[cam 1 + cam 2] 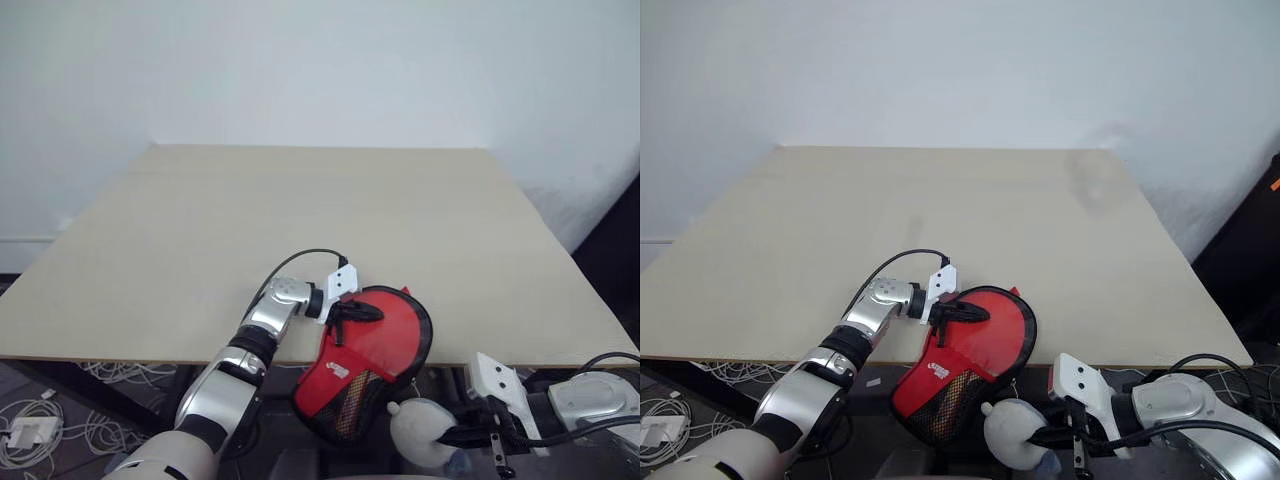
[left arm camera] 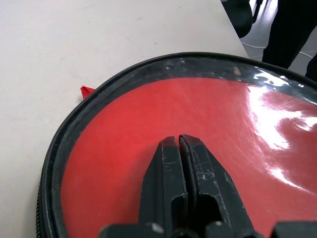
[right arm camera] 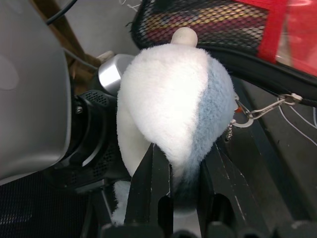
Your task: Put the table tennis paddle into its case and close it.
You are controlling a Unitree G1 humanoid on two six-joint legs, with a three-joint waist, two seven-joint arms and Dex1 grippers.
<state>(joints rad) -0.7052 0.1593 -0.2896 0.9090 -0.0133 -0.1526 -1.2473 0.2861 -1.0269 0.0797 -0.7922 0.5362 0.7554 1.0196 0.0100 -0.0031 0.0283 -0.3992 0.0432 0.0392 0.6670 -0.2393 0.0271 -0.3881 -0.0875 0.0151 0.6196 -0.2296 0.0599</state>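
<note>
Red, black-trimmed case (image 1: 385, 345) with black mesh; white and pale-blue plush (image 3: 173, 106); beige table (image 1: 300, 220)

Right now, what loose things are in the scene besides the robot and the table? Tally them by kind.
Paddle case: 1, red and black, hanging over the table's near edge
Plush toy: 1, white and pale blue, clipped to the case by a chain
Total: 2

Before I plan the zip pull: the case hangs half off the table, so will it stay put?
Probably not by itself. The case droops past the table edge, so it looks floppy. Its glossy clear face may slip. The left gripper, shut, seemingly pins it.
</note>
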